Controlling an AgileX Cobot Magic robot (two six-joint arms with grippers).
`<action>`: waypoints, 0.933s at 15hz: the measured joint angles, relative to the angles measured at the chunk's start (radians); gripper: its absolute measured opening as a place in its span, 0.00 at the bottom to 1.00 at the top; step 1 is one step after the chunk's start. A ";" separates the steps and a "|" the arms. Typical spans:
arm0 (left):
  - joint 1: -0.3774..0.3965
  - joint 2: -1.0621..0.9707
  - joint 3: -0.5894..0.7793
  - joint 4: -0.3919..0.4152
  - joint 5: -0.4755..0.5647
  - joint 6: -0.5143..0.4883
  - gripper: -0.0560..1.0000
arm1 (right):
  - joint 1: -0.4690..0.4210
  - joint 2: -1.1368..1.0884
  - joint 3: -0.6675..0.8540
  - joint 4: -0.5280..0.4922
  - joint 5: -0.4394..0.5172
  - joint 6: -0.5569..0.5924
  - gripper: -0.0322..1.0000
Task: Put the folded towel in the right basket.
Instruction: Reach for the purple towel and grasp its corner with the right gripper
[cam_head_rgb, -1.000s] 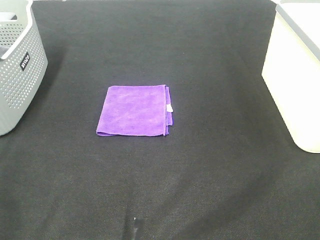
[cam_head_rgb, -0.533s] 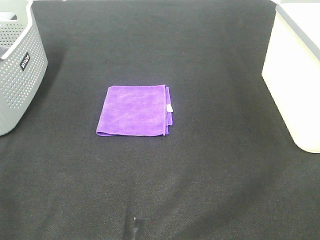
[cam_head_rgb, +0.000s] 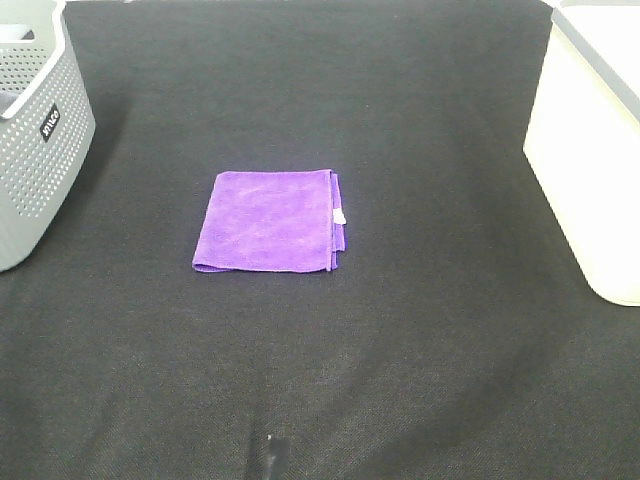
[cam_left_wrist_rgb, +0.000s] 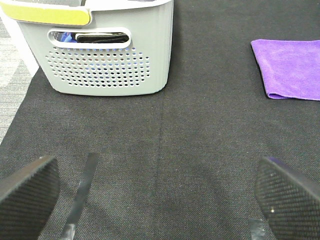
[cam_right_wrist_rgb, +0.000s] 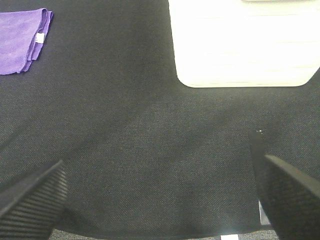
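A folded purple towel (cam_head_rgb: 269, 221) lies flat on the black table, near the middle, with a small white tag on its right edge. It also shows in the left wrist view (cam_left_wrist_rgb: 291, 67) and the right wrist view (cam_right_wrist_rgb: 21, 46). The right basket (cam_head_rgb: 592, 130) is cream white and stands at the table's right edge; the right wrist view shows its side (cam_right_wrist_rgb: 242, 45). My left gripper (cam_left_wrist_rgb: 157, 195) is open and empty above bare table, well short of the towel. My right gripper (cam_right_wrist_rgb: 162, 200) is open and empty above bare table in front of the white basket. Neither gripper shows in the high view.
A grey perforated basket (cam_head_rgb: 35, 130) stands at the table's left edge; the left wrist view shows it (cam_left_wrist_rgb: 100, 55) with dark items inside. The black table (cam_head_rgb: 400, 350) spreads around the towel. Its front edge shows in the right wrist view (cam_right_wrist_rgb: 150, 235).
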 joint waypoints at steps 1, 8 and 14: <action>0.000 0.000 0.000 0.000 0.000 0.000 0.99 | 0.000 0.000 0.000 0.000 0.000 0.000 0.98; 0.000 0.000 0.000 0.000 0.000 0.000 0.99 | 0.000 0.000 0.000 0.000 0.000 0.000 0.98; 0.000 0.000 0.000 0.000 0.000 0.000 0.99 | 0.000 0.000 0.000 0.000 0.000 0.000 0.98</action>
